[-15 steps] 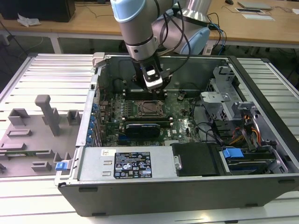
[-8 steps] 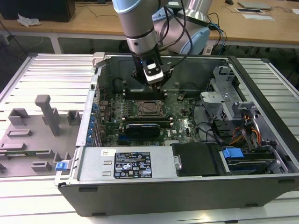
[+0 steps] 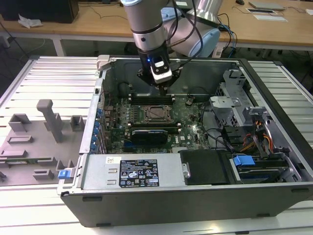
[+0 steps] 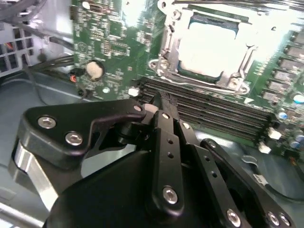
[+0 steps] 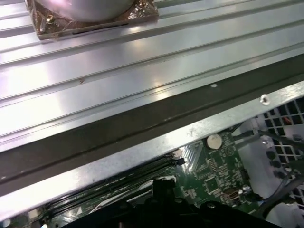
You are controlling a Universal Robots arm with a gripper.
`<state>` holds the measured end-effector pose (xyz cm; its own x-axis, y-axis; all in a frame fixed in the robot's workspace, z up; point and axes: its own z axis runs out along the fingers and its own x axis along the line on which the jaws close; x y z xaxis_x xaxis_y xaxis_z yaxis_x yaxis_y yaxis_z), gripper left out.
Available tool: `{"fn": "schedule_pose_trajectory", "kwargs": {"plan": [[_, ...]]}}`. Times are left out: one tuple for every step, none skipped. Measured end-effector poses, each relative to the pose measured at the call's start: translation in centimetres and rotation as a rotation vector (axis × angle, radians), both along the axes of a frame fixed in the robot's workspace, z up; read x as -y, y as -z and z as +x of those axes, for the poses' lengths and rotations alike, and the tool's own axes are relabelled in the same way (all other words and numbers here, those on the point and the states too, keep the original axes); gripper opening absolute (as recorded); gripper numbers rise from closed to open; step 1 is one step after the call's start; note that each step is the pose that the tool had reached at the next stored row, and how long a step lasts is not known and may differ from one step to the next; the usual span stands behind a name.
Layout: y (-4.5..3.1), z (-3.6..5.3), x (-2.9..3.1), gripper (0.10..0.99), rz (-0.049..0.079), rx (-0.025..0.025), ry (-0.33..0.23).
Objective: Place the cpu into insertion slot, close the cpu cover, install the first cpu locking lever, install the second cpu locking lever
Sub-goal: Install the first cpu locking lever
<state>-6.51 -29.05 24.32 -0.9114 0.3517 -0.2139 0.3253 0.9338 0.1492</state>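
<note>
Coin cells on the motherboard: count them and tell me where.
1. The coin cell sits near the green motherboard's edge, in both wrist views. Others may be hidden elsewhere.

hand [image 4: 159, 102] above memory slots [image 4: 209, 111] | cpu [image 4: 209, 47] seated under cpu cover [image 4: 168, 42]

The robot arm [image 3: 149, 27] is a thick round tube, shiny silver-grey, with a darker ring around it. Black cables run beside it. At its end sits a small box with a white face and a little blue light. The gripper [image 4: 159, 102] is black, made of flat bars joined together, with round silver screws dotted along them.
</note>
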Motion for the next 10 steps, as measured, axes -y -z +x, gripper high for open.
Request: {"fn": "schedule_pose_trajectory", "kwargs": {"plan": [[0.01, 0.17, 0.0, 0.106, 0.0, -0.0234, 0.0], [0.02, 0.28, 0.0, 0.106, 0.0, -0.0413, 0.0], [0.02, 0.42, 0.0, 0.106, 0.0, -0.0616, 0.0], [0.02, 0.66, 0.01, 0.106, 0.0, -0.0954, 0.0], [0.03, 0.78, 0.01, 0.106, 0.0, -0.1134, 0.0], [0.03, 0.96, 0.02, 0.106, 0.0, -0.1383, 0.0], [0.05, 1.11, 0.02, 0.106, 0.0, -0.1665, 0.0], [0.05, 1.11, 0.03, 0.106, 0.0, -0.1683, 0.0], [0.04, 1.11, 0.03, 0.106, -0.001, -0.1685, 0.0], [0.04, 1.12, 0.03, 0.106, -0.001, -0.1685, 0.0]]}}
